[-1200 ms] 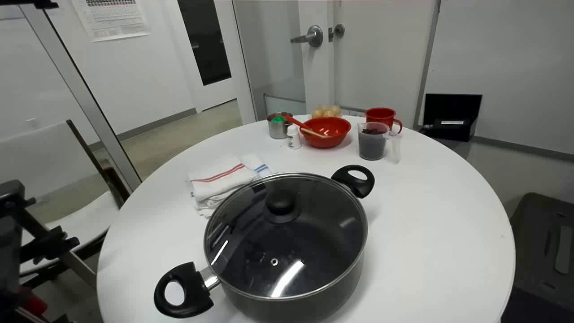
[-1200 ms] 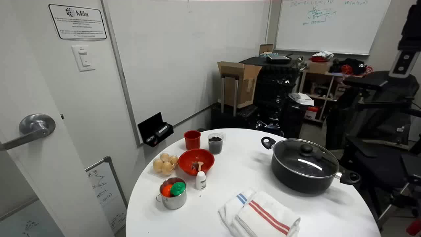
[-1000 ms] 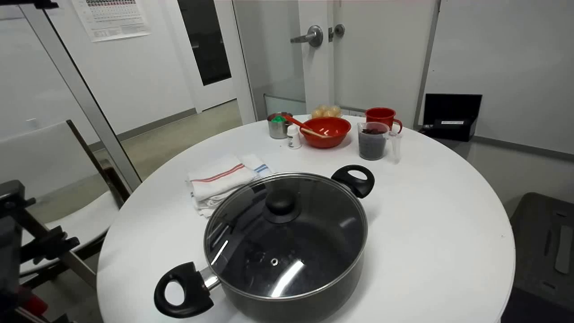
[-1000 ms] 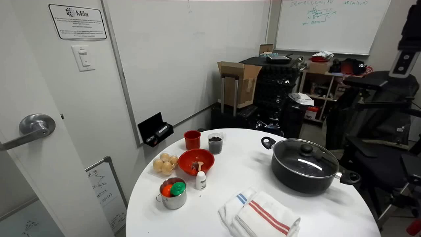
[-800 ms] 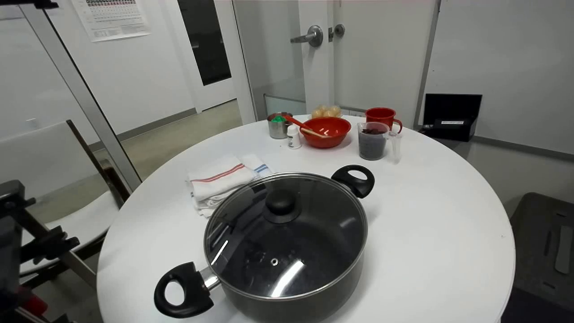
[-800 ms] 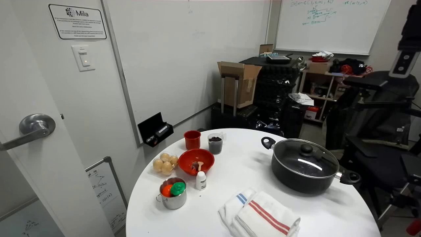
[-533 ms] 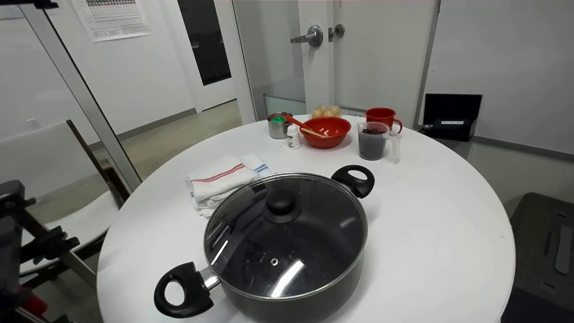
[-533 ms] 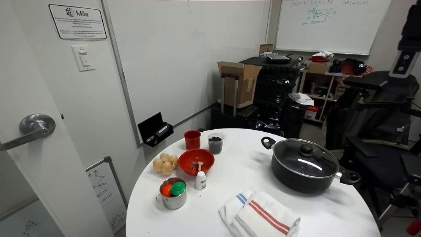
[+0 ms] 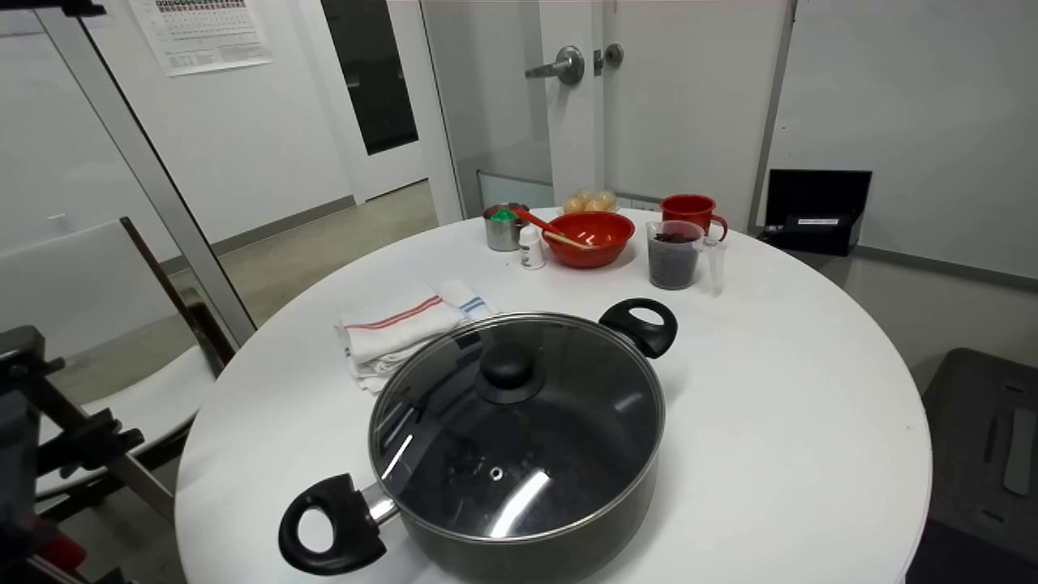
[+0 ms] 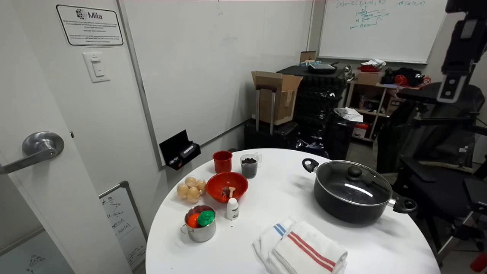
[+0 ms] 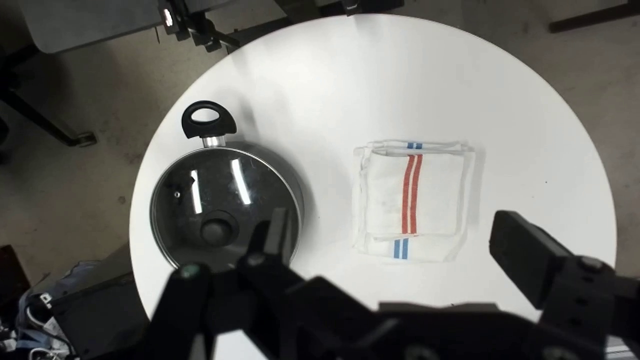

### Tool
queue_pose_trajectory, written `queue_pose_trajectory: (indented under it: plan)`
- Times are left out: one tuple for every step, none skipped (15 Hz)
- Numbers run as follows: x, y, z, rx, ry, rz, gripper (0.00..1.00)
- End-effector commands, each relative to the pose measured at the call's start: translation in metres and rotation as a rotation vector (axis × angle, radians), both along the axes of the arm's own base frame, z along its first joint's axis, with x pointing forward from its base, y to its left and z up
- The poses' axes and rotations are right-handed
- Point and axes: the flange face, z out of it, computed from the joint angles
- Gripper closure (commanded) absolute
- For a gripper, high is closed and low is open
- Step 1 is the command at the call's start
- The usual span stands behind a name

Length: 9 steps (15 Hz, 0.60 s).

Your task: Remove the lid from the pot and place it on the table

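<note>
The clear glass lid (image 9: pixel 454 438) with its black knob sits flat on the black pot (image 9: pixel 568 551). The lid (image 10: pixel 354 186) and pot (image 10: pixel 342 211) stand near the edge of the round white table (image 10: pixel 274 194), which also shows in an exterior view (image 9: pixel 795 422). My gripper (image 10: pixel 451 89) hangs high above the table at the upper right of that view. In the wrist view my gripper (image 11: pixel 391 220) is wide open and empty. There the lid (image 11: pixel 220 185) lies to the left, its lower edge partly hidden behind the left finger.
Folded striped towels (image 11: pixel 420 200) lie beside the pot and also show in an exterior view (image 10: pixel 310 247). Further off stand a red bowl (image 9: pixel 588 251), a red mug (image 9: pixel 688 211), a measuring cup (image 9: pixel 673 259), a white bottle (image 10: pixel 232 209), a metal cup (image 10: pixel 201 232) and eggs (image 10: pixel 190 190).
My gripper has moved left and slightly down at the upper right of an exterior view. The lid, pot and other table objects have not moved.
</note>
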Motion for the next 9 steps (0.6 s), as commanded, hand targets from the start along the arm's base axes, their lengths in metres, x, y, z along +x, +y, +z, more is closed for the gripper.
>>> queue_pose_trajectory:
  plan:
    - [0.023,-0.027,-0.023,0.056,0.048,-0.038,0.00]
    - [0.028,-0.036,-0.032,0.075,0.062,-0.053,0.00]
    - [0.033,-0.045,-0.040,0.091,0.076,-0.070,0.00]
    - [0.040,-0.055,-0.050,0.112,0.091,-0.090,0.00]
    - [0.045,-0.064,-0.060,0.133,0.102,-0.104,0.00]
    - [0.050,-0.073,-0.069,0.154,0.112,-0.117,0.00]
    - [0.056,-0.083,-0.080,0.175,0.120,-0.134,0.00]
    - [0.062,-0.092,-0.091,0.194,0.131,-0.145,0.00]
    - [0.067,-0.101,-0.101,0.209,0.135,-0.158,0.00]
